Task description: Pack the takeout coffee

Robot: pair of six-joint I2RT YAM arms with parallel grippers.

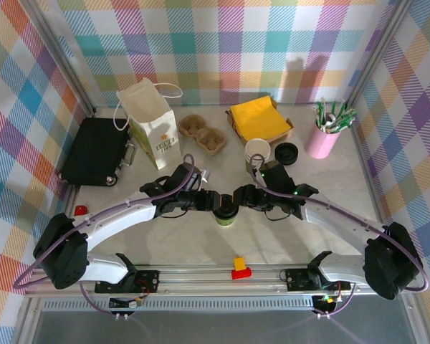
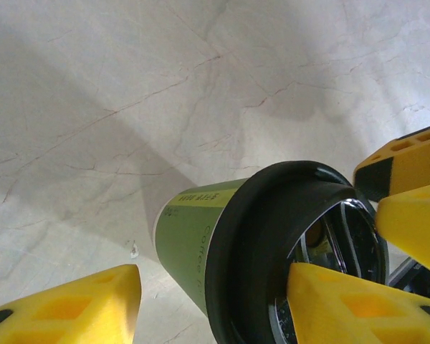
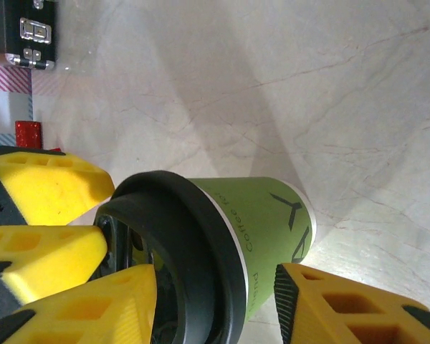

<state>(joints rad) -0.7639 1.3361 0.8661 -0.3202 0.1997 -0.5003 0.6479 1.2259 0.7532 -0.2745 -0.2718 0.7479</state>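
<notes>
The takeout coffee (image 1: 226, 213), a green paper cup under a black lid, stands upright on the marble table (image 1: 344, 179) in the top view. It sits near the front edge, right between my two wrists. My left gripper (image 1: 205, 203) reaches in from the left and my right gripper (image 1: 244, 198) from the right, and both end at the lid. Farther back are the white paper bag (image 1: 153, 123), a cardboard cup carrier (image 1: 201, 132), an open cup (image 1: 256, 152) and a loose black lid (image 1: 287, 153).

In my left wrist view the coffee (image 2: 190, 240) fills the lower middle, with the lid nearest the lens. My left gripper (image 2: 211, 287) straddles it with its jaws parted. One finger (image 2: 72, 304) sits low on the left, with a strip of table showing between it and the cup wall. The other overlaps the lid rim. The right gripper's yellow fingers (image 2: 416, 215) crowd the lid from the right edge.

In my right wrist view the coffee (image 3: 272, 222) lies between the fingers of my right gripper (image 3: 215, 276). One finger (image 3: 358, 308) is just beside the cup's lower wall and the other overlaps the lid. I cannot tell whether they are pressing on the cup. The left gripper's fingers (image 3: 50, 190) sit against the lid from the left. A black case (image 3: 18, 29) shows in the far corner.
</notes>
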